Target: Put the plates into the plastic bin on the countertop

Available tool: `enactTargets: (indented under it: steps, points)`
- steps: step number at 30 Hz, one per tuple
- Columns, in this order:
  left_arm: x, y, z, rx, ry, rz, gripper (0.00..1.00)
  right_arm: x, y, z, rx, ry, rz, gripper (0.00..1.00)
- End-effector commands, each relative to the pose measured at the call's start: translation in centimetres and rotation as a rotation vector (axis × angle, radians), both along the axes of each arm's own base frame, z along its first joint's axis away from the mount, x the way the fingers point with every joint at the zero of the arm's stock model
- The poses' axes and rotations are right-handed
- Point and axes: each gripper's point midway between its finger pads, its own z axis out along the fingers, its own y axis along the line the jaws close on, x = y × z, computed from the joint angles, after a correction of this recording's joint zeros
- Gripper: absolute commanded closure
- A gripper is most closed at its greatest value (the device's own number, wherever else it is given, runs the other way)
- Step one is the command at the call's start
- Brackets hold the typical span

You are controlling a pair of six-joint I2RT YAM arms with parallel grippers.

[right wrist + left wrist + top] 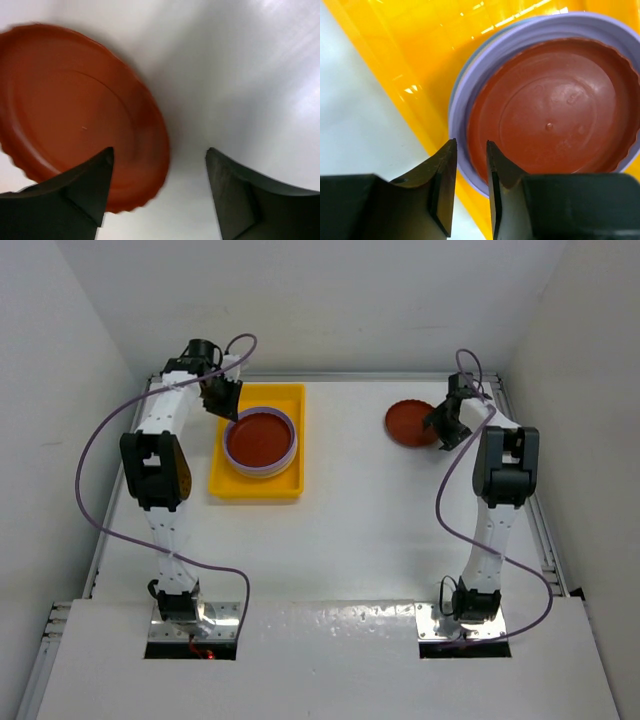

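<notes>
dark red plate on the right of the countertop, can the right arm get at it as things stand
Probably yes. The right claw hangs open at the edge of the dark red plate, which lies alone on the countertop, with nothing between them.
</notes>
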Motion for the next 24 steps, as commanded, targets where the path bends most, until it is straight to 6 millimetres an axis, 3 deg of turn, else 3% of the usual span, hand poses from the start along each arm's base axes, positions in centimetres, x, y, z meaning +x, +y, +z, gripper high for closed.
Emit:
enactTargets:
  steps: [1, 3, 6, 7, 8, 12, 16, 17, 18, 19, 21, 24]
  points:
    - [1.2, 0.7, 4.2, 0.036, -0.117, 0.005, 0.67, 2.3, 0.7, 0.0, 0.032, -0.046, -0.053, 0.33]
    - [1.6, 1.1, 5.5, 0.058, -0.150, 0.021, 0.66, 2.5, 1.1, -0.6, 0.061, -0.044, -0.072, 0.43]
    - [1.7, 1.8, 6.9, 0.066, -0.182, 0.036, 0.65, 2.2, 1.5, -2.2, 0.105, -0.028, -0.106, 0.74]
    - [1.6, 1.8, 7.6, 0.066, -0.195, 0.036, 0.65, 2.1, 1.4, -1.8, 0.107, -0.035, -0.116, 0.91]
    - [1.6, 1.8, 7.6, 0.066, -0.195, 0.036, 0.65, 1.8, 1.4, -1.8, 0.104, -0.033, -0.119, 0.98]
    - [1.2, 3.4, 8.2, 0.069, -0.203, 0.067, 0.60, 3.2, 1.1, 1.7, 0.057, -0.141, -0.068, 1.00]
    - [1.1, 5.7, 8.2, 0.045, -0.193, 0.147, 0.60, 5.3, 3.1, 9.8, 0.021, -0.339, 0.056, 1.00]
    - [1.1, 5.4, 8.2, 0.027, -0.191, 0.145, 0.60, 5.3, 6.0, 11.8, 0.013, -0.380, 0.136, 1.00]
    - [1.1, 5.9, 8.3, 0.011, -0.189, 0.159, 0.59, 5.3, 6.7, 14.0, -0.003, -0.428, 0.175, 1.00]
    - [1.1, 6.0, 8.3, -0.012, -0.189, 0.153, 0.56, 4.8, 9.7, 15.5, -0.010, -0.459, 0.254, 1.00]
    - [1.0, 5.5, 8.9, -0.030, -0.202, 0.126, 0.50, 4.4, 11.5, 16.9, -0.036, -0.486, 0.324, 1.00]
    - [0.5, 3.0, 11.0, -0.031, -0.258, 0.021, 0.39, 3.0, 17.5, 18.2, -0.054, -0.500, 0.472, 1.00]
